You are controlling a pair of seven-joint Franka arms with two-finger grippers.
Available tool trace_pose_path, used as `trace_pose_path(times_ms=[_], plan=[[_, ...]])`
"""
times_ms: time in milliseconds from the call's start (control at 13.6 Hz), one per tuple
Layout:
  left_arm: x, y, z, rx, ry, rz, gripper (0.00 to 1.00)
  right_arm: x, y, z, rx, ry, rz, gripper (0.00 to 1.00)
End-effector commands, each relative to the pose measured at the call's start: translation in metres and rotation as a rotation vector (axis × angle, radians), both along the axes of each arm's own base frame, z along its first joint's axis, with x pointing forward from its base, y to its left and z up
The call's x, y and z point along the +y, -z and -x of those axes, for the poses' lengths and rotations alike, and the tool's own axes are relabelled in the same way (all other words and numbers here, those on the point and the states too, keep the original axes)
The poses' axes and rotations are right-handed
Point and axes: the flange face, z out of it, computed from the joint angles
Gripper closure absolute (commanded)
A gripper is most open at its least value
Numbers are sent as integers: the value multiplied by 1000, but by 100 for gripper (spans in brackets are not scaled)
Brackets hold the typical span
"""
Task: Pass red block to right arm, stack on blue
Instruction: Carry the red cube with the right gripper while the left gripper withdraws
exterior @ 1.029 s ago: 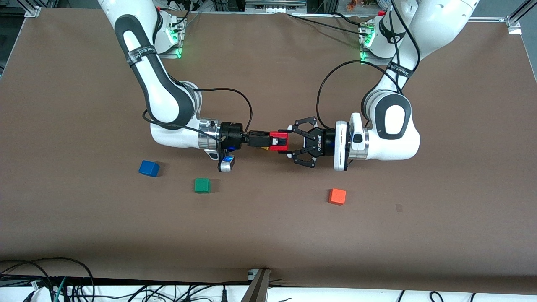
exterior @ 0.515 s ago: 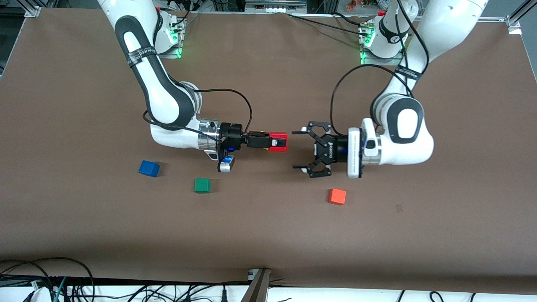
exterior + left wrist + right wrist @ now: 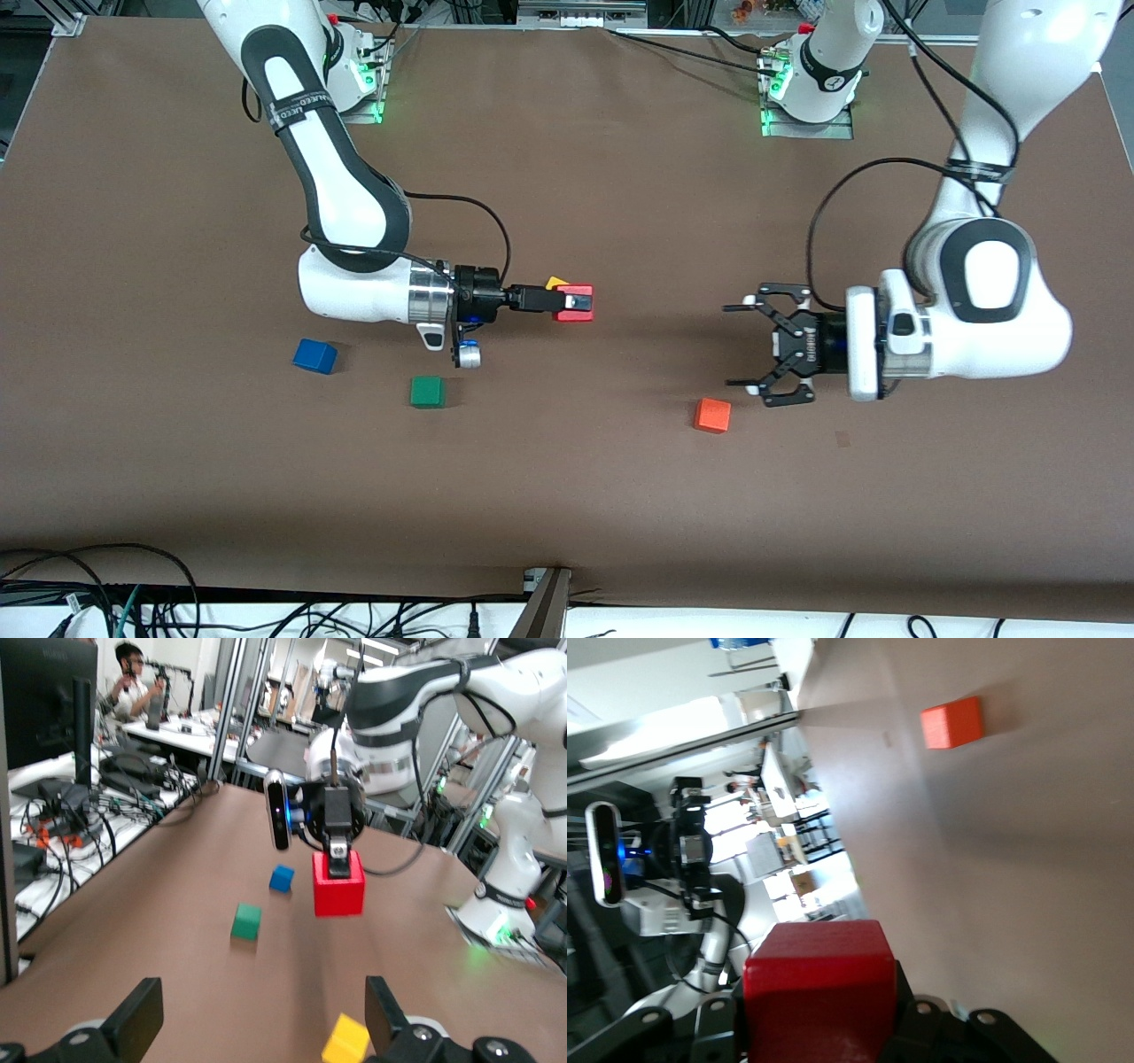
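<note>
My right gripper (image 3: 574, 303) is shut on the red block (image 3: 576, 303) and holds it above the middle of the table. The block also shows in the left wrist view (image 3: 338, 895) and fills the right wrist view (image 3: 819, 983) between the jaws. The blue cube (image 3: 314, 355) lies on the table toward the right arm's end, also seen in the left wrist view (image 3: 282, 878). My left gripper (image 3: 741, 346) is open and empty, over the table toward the left arm's end, well apart from the red block. Its fingers (image 3: 133, 1020) stand wide.
A green cube (image 3: 427, 391) lies beside the blue one, nearer the front camera. An orange-red cube (image 3: 712, 415) lies close to my left gripper. A yellow cube (image 3: 556, 283) lies under the held red block.
My left gripper, closed on the red block a second ago, has drawn back toward the left arm's end. My right gripper kept the block and shifted slightly toward its own end.
</note>
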Motion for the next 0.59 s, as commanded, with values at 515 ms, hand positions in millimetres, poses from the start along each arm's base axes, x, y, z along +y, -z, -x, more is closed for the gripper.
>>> trace_pose_path(times_ms=[515], plan=[[121, -75, 8, 262, 31, -520, 0, -56, 49, -21, -186, -214, 632, 100]])
